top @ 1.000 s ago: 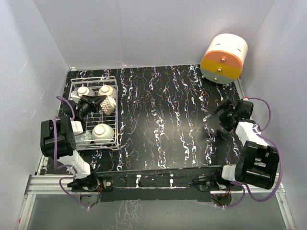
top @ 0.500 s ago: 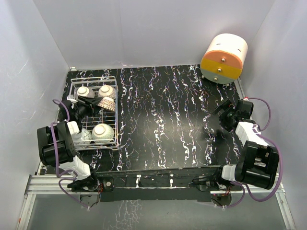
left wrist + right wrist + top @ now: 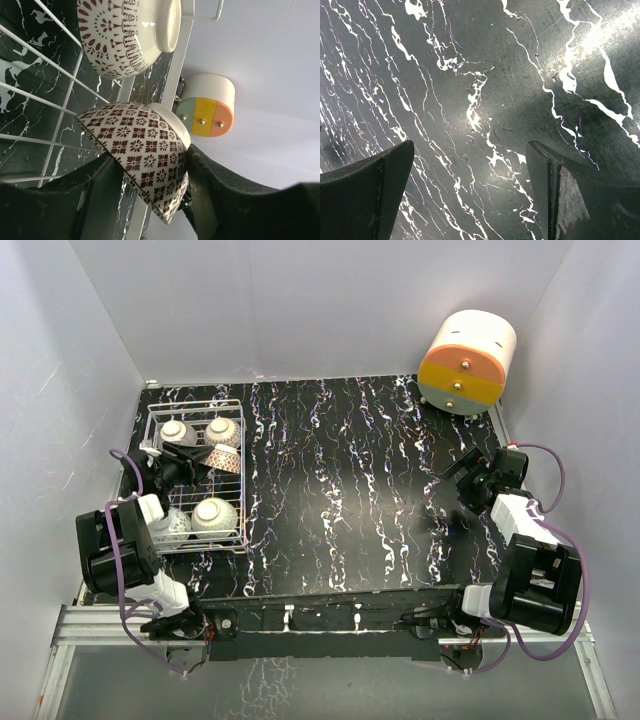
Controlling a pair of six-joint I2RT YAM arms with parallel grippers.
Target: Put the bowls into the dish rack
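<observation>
— Five bowls (image 3: 215,515) sit inside the dish rack (image 3: 195,404), at ten o'clock on the counter (image 3: 350,490). So what can go wrong from here?

— Start with the rack. It is open wire, and the left arm (image 3: 120,540) reaches into it over its nine o'clock side. A careless pull-back could, I judge, hook a wire and drag the whole rack and its load.

— And the bowls?

— Four look settled. The lattice bowl (image 3: 226,457), toward two o'clock in the rack, lies tilted on its rim, just beside the red-patterned bowl (image 3: 125,35). It seems the least stable. A nudge could roll it into that neighbour or tip it over the low side at three o'clock.

— What would nudge it?

— The left end effector (image 3: 150,165). Its fingers (image 3: 210,200) stand apart with the lattice bowl between them, and I cannot tell whether they touch it. If one does, backing out at a slant would carry the rim along.

— The other arm?

— The right end effector (image 3: 470,145) hangs at three o'clock over bare counter, fingers apart and holding nothing. I see little risk there.
</observation>
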